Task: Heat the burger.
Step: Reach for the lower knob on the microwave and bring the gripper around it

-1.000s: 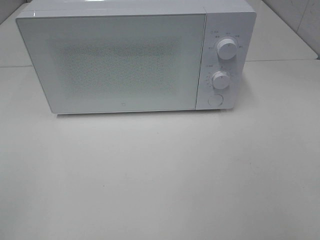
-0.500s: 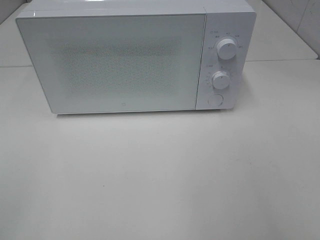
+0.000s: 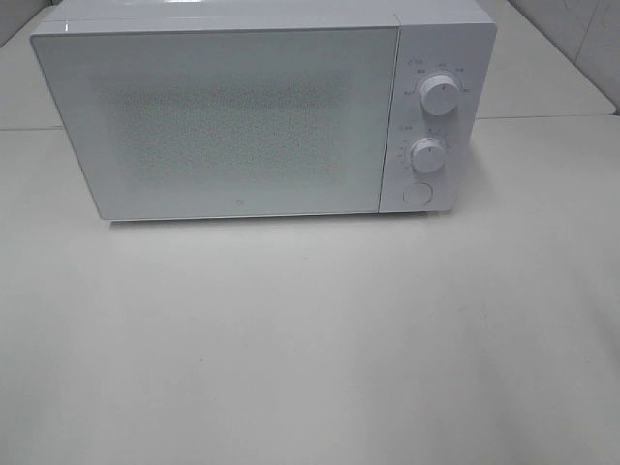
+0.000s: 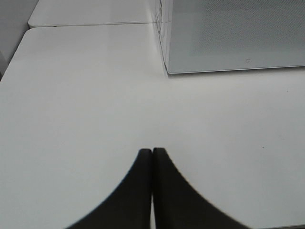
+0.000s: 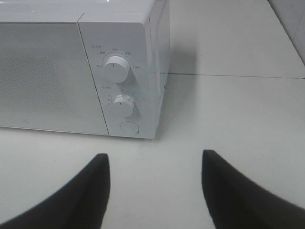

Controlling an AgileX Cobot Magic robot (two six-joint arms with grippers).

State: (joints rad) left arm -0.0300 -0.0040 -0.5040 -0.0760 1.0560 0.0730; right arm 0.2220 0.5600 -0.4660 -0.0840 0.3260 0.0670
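Note:
A white microwave (image 3: 242, 116) stands at the back of the table with its door shut. Its panel has two knobs (image 3: 440, 97) and a round button (image 3: 417, 194). The burger is out of view; I cannot tell whether it is inside. Neither gripper shows in the exterior high view. My left gripper (image 4: 152, 151) is shut and empty above the bare table, near the microwave's left front corner (image 4: 167, 71). My right gripper (image 5: 155, 160) is open and empty in front of the microwave's control panel (image 5: 121, 100).
The white table (image 3: 310, 339) spreads in front of the microwave. A seam between two tabletops (image 5: 228, 75) runs to the right of the microwave. A tiled wall (image 3: 591, 39) rises at the far right.

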